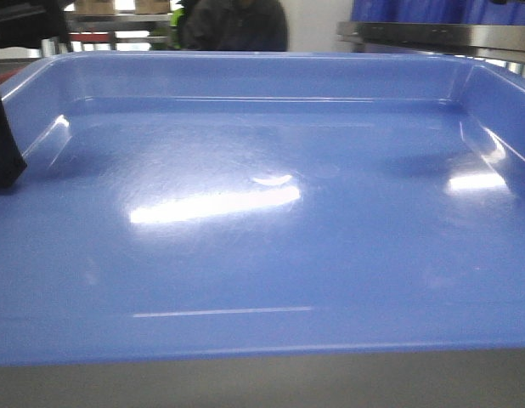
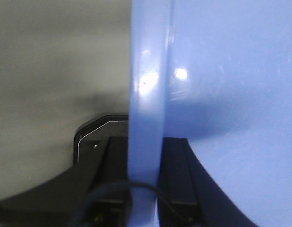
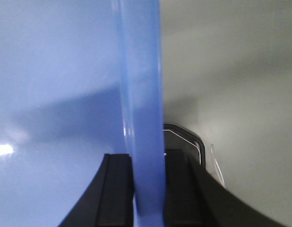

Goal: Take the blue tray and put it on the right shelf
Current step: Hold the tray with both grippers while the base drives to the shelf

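The blue tray (image 1: 262,255) fills almost the whole front view, empty and glossy, with its rim close to the camera. My left gripper (image 1: 3,144) stands at the tray's left wall. In the left wrist view my left gripper (image 2: 145,156) is shut on the tray's rim (image 2: 148,94), one finger on each side. In the right wrist view my right gripper (image 3: 148,168) is shut on the opposite rim (image 3: 139,85) in the same way. The right gripper barely shows at the right edge of the front view. The steel rail of the right shelf (image 1: 432,36) shows at the top right, beyond the tray.
A person in dark clothes (image 1: 233,24) stands behind the tray at top centre. Another rack with boxes (image 1: 118,13) is at the top left. Dark blue bins (image 1: 432,10) stand above the steel rail. The grey table top lies beneath the tray in both wrist views.
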Controlling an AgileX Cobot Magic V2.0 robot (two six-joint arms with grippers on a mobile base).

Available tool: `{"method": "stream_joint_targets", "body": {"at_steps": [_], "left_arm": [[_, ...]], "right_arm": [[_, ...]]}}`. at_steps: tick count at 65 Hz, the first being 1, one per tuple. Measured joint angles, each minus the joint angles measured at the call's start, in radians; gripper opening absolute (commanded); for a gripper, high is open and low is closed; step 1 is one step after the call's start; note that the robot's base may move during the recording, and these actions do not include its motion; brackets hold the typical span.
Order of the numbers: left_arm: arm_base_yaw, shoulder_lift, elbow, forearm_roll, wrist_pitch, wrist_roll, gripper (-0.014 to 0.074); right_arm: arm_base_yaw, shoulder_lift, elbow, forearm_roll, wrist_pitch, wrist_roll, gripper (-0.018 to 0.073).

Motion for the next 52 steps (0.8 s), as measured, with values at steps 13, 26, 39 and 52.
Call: {"method": "stream_joint_targets", "body": {"at_steps": [13, 26, 39, 52], "left_arm": [[0.000, 0.000, 0.000, 0.000, 0.000, 0.000, 0.0004], [0.000, 0.000, 0.000, 0.000, 0.000, 0.000, 0.0004], [0.000, 0.000, 0.000, 0.000, 0.000, 0.000, 0.0004], [0.000, 0.000, 0.000, 0.000, 0.000, 0.000, 0.0004]], "right_arm": [[0.000, 0.000, 0.000, 0.000, 0.000, 0.000, 0.0193], [0.000, 0.000, 0.000, 0.000, -0.002, 0.000, 0.0193], [0.000, 0.000, 0.000, 0.000, -0.002, 0.000, 0.0193], [0.000, 0.000, 0.000, 0.000, -0.002, 0.000, 0.0193]]}}
